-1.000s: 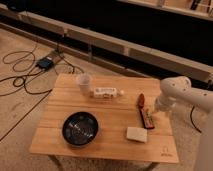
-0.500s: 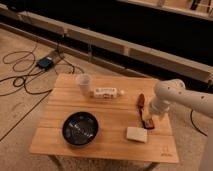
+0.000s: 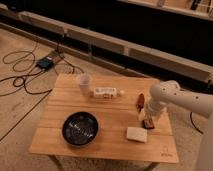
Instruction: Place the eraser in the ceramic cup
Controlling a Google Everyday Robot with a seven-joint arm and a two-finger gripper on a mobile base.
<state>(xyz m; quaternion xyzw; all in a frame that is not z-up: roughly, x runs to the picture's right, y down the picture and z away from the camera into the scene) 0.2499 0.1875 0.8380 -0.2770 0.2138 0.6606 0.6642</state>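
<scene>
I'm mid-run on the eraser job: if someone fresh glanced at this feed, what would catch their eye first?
The white arm reaching in from the right, its gripper poised at the eraser near the wooden table's right edge. Next, the wide black bowl at the table's front left, and the small white ceramic cup standing at the far left, well apart from the gripper.

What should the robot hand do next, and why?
Probably ease down a little and close on the eraser. The gripper hangs open right above it near the table's right edge, holding nothing, and the ceramic cup stands at the far left corner.
</scene>
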